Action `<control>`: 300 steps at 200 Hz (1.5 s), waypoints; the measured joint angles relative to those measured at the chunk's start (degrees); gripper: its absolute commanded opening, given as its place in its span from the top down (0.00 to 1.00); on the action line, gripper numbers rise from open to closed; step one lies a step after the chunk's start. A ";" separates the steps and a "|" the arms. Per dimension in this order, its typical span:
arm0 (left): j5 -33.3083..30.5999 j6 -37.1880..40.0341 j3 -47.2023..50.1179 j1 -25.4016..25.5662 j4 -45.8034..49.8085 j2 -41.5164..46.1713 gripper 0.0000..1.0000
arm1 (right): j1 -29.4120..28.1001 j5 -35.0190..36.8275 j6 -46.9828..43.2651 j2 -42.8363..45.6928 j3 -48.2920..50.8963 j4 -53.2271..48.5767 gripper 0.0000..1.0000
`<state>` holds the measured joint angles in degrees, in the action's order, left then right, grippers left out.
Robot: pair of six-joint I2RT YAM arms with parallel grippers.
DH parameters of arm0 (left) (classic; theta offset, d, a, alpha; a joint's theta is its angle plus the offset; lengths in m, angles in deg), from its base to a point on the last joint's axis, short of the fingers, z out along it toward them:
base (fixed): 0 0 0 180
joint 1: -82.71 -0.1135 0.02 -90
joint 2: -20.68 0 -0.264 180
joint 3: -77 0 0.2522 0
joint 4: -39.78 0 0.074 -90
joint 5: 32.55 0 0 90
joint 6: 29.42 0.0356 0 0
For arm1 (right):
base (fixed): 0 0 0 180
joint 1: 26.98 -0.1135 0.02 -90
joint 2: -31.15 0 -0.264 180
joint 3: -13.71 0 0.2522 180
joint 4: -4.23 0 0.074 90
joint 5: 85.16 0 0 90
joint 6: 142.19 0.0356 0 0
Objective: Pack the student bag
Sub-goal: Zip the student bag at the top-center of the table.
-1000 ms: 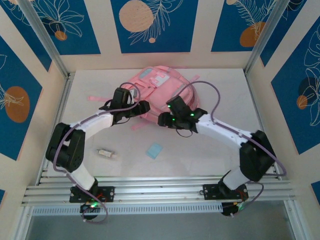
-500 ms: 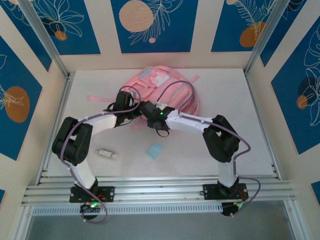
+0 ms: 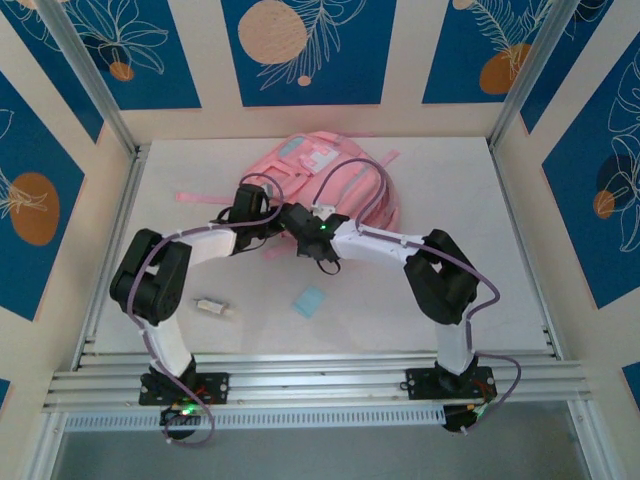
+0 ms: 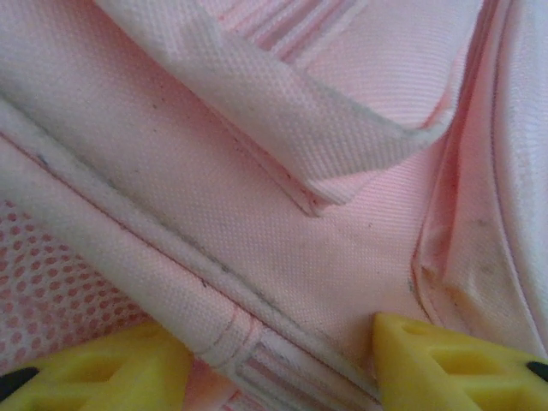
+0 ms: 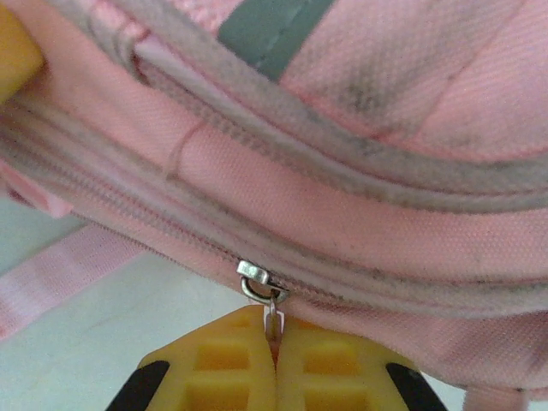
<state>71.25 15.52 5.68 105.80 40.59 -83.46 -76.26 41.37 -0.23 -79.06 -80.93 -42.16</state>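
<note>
The student bag lies flat at the back middle of the table, pink with grey trim. My right gripper is at its near edge. In the right wrist view that gripper is shut on the small metal zipper pull, which hangs from the slider on the bag's closed zip. My left gripper is just to the left, against the bag. In the left wrist view its yellow fingertips stand apart, with a piped seam of the bag running between them.
On the table in front of the bag lie a small beige and white object and a light blue card. A pink strap trails left of the bag. Patterned walls and metal posts enclose the table.
My right arm has moved down at the bag's near edge and its jaws have closed on the zipper pull. My left gripper has narrowed a little and stayed by the bag.
</note>
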 measured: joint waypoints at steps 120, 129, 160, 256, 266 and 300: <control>0.55 6.73 -12.28 -3.78 6.62 -6.71 0.40 | 7.58 -22.34 -11.54 8.87 5.25 -1.49 1.00; 0.96 6.93 -12.35 -3.91 7.28 -6.64 0.40 | 8.17 -24.96 -11.98 9.25 5.31 -1.14 1.00; 1.62 4.66 -6.62 -4.87 6.12 -2.12 0.38 | 9.92 -33.33 -12.55 9.38 5.25 -0.15 1.00; 3.69 -10.86 9.01 -0.24 -7.37 8.07 0.40 | 10.21 -49.33 -10.32 6.78 3.10 6.08 1.00; 3.72 -11.80 8.66 0.37 -8.92 6.16 0.52 | 9.88 -49.42 -9.92 6.78 3.15 6.47 1.00; 5.55 -13.86 6.62 0.94 -14.01 1.70 1.00 | 9.99 -47.58 -10.51 6.78 5.01 6.71 1.00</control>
<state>76.80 1.66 12.30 106.74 26.58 -81.76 -66.27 -6.21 -10.74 -72.29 -75.93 -35.45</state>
